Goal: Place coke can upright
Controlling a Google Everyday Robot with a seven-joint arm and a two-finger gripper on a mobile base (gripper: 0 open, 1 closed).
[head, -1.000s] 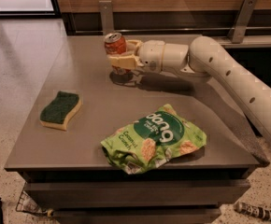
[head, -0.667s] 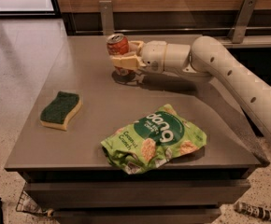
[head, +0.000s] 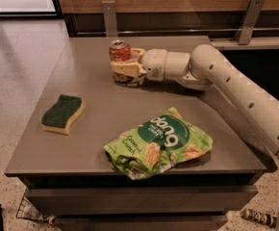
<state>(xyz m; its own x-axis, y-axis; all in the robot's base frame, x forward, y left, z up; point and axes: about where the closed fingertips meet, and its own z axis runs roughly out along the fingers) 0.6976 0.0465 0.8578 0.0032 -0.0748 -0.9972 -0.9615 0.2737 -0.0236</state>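
Observation:
The coke can (head: 120,51) is red-orange with a silver top. It stands upright at the back middle of the grey table (head: 106,105), its base at or just above the surface. My gripper (head: 123,70) reaches in from the right. Its cream fingers (head: 126,67) are closed around the lower half of the can. The can's lower part is hidden behind the fingers.
A green and yellow sponge (head: 62,113) lies at the table's left. A crumpled green snack bag (head: 158,143) lies at the front middle. My white arm (head: 235,90) crosses the right side. A wooden wall with metal brackets (head: 109,16) runs behind the table.
The can, held in my gripper, has shifted slightly right and down toward the table. The sponge and the bag have not moved.

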